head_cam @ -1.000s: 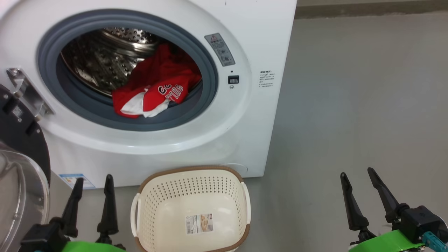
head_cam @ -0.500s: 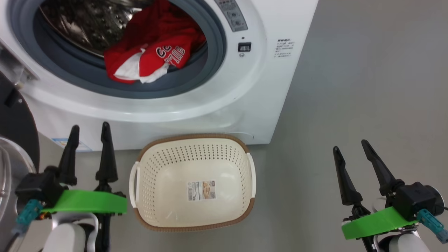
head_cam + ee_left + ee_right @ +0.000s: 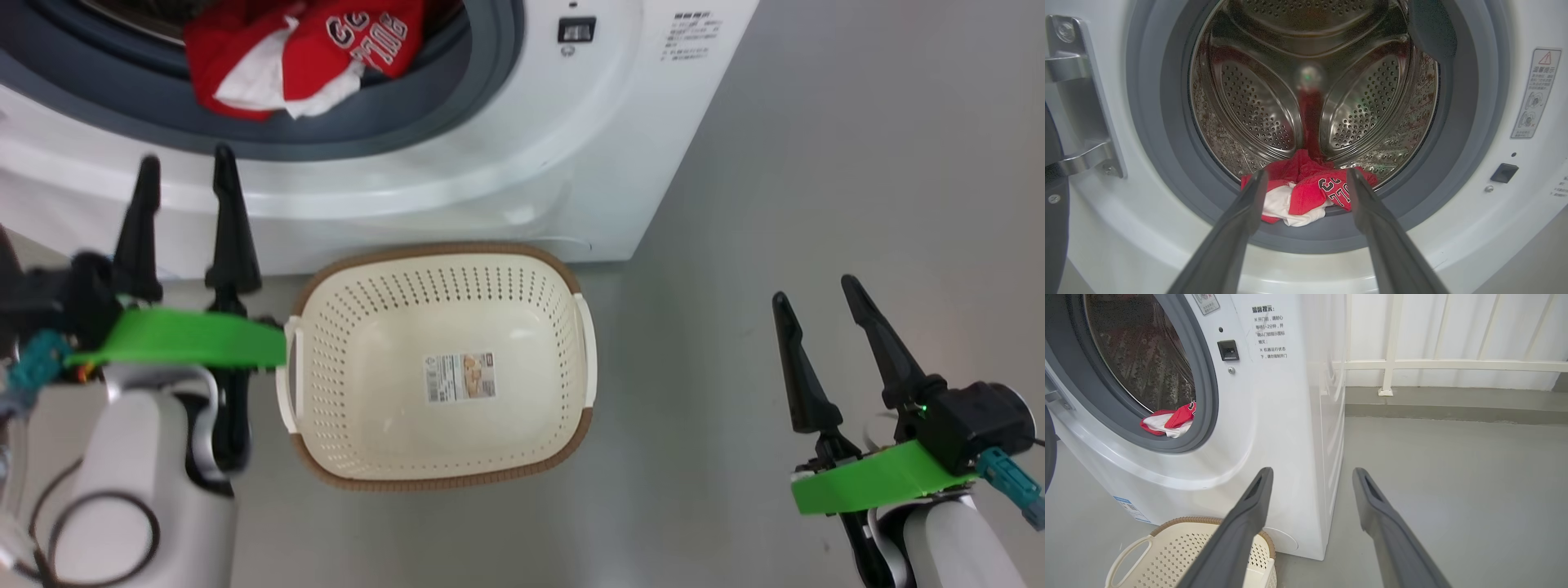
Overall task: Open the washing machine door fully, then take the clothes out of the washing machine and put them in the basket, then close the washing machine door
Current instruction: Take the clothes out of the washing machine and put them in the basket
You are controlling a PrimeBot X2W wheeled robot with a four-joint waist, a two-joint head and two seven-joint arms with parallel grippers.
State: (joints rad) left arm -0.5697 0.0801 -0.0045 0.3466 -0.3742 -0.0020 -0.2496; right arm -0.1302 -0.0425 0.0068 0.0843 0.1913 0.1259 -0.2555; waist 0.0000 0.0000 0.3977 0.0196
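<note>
**Labels and writing**
- The washing machine [image 3: 522,163] carries one block of black Chinese print [image 3: 1269,332] on its front, right of the opening. One dark square latch socket [image 3: 1227,350] sits beside the print.
- One grey warning label [image 3: 1535,94] with a red triangle sits beside the grey rubber ring [image 3: 1470,134].
- One blue-and-white label [image 3: 1131,508] sits at a lower front corner. Its text is too small to read.
- The clothes [image 3: 286,57] show white-and-black characters. The folds leave them only partly readable.
- The basket [image 3: 441,482] has one barcode sticker [image 3: 459,376] on its floor. The print cannot be read.

**Count and position**
- One red-and-white garment lies at the front lip of the steel drum [image 3: 1257,102] and rests on the rubber ring.
- One basket with two white handles stands on the grey floor [image 3: 816,163], just in front of the machine.
- The door [image 3: 1054,228] stands open at the left on one metal hinge [image 3: 1077,102].

**Grippers**
- The left gripper [image 3: 185,155] points at the opening. Its two fingers are spread wide and hold nothing.
- The right gripper [image 3: 814,287] hangs over bare floor, well apart from the basket. Its jaws are equally wide and hold nothing.
</note>
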